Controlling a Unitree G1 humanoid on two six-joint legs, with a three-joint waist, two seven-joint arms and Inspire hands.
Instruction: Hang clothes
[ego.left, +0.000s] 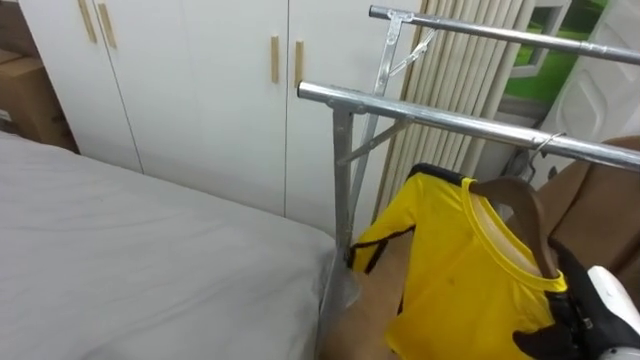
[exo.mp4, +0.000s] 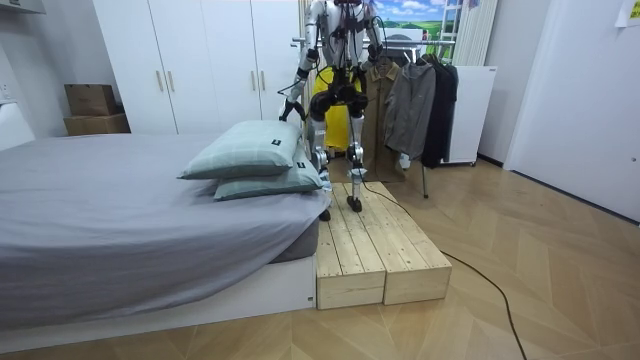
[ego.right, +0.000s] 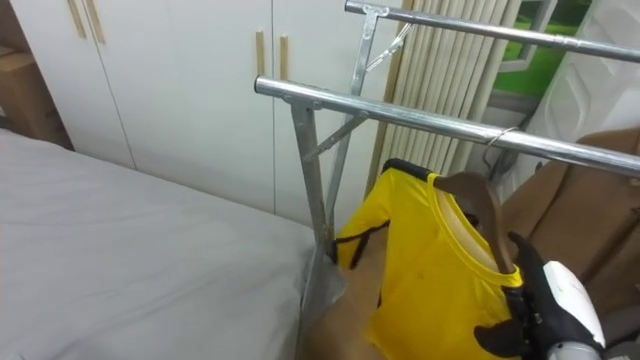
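A yellow shirt (ego.left: 455, 270) with black trim hangs on a wooden hanger (ego.left: 520, 205). The hanger's wire hook (ego.left: 548, 142) lies over the lower metal rail (ego.left: 450, 118) of the clothes rack. My right hand (ego.right: 555, 300) comes in from the lower right, its dark fingers (ego.right: 500, 338) spread open by the shirt's shoulder at the hanger's end. In the room view I stand on a wooden platform (exo.mp4: 375, 250) facing the rack, and my left hand (exo.mp4: 288, 110) hangs low at my side toward the bed.
A grey bed (ego.left: 140, 260) reaches up to the rack's upright post (ego.left: 343, 190). White wardrobe doors (ego.left: 200, 80) stand behind it. A second rail (ego.left: 500, 32) runs higher up. A brown garment (ego.left: 600, 200) hangs to the right, with dark clothes (exo.mp4: 420, 100) further along.
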